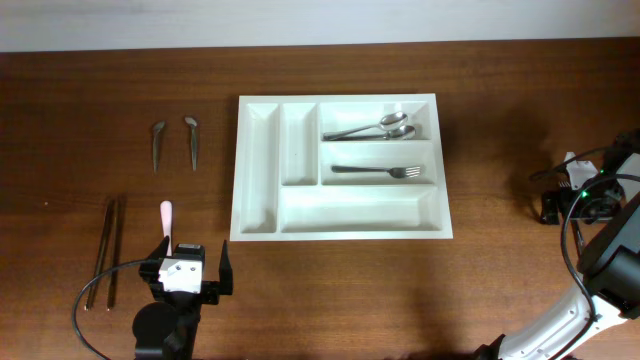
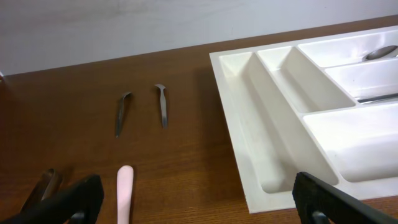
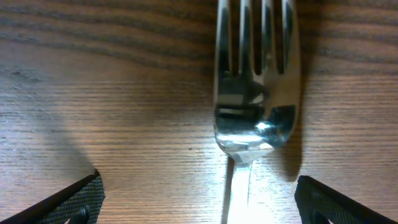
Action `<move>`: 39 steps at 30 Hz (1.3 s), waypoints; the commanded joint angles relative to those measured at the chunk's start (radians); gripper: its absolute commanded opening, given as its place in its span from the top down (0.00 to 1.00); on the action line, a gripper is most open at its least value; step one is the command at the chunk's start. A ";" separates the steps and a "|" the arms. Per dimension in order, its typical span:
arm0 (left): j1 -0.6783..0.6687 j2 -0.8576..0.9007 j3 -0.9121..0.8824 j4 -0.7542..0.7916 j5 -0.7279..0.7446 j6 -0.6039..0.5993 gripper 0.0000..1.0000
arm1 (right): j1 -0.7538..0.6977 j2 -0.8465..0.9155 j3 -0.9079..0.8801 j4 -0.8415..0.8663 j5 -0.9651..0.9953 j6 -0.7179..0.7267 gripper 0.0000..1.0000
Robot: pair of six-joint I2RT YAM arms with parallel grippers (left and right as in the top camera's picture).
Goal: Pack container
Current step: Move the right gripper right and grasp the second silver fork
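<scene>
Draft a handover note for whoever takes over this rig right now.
Left gripper: open, empty, over the pink-handled utensil on the table left of the container.
Right gripper: open, empty, close over a loose fork lying on the table; not gripped.
Done: two spoons in the top crosswise compartment, packed fork in the middle one. The other three compartments are empty.
Left to pack: the loose fork, the pink-handled utensil, two small dark utensils and the chopsticks.
</scene>
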 commanded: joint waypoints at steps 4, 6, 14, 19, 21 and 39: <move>0.005 -0.007 -0.004 -0.001 -0.006 0.010 0.01 | -0.012 0.019 -0.008 0.000 -0.008 -0.002 0.01; 0.005 -0.007 -0.004 -0.001 -0.006 0.010 0.01 | -0.013 0.035 -0.008 -0.005 -0.029 -0.002 0.01; 0.005 -0.007 -0.004 -0.001 -0.006 0.010 0.01 | -0.015 0.054 -0.009 -0.004 -0.034 -0.002 0.01; 0.005 -0.007 -0.004 -0.001 -0.006 0.010 0.01 | -0.016 0.054 -0.009 -0.003 -0.034 -0.003 0.08; 0.005 -0.007 -0.004 -0.001 -0.006 0.010 0.01 | -0.016 0.054 -0.009 -0.002 -0.034 -0.003 0.14; 0.005 -0.007 -0.004 -0.001 -0.006 0.010 0.01 | -0.016 0.054 -0.009 0.014 -0.033 0.056 0.83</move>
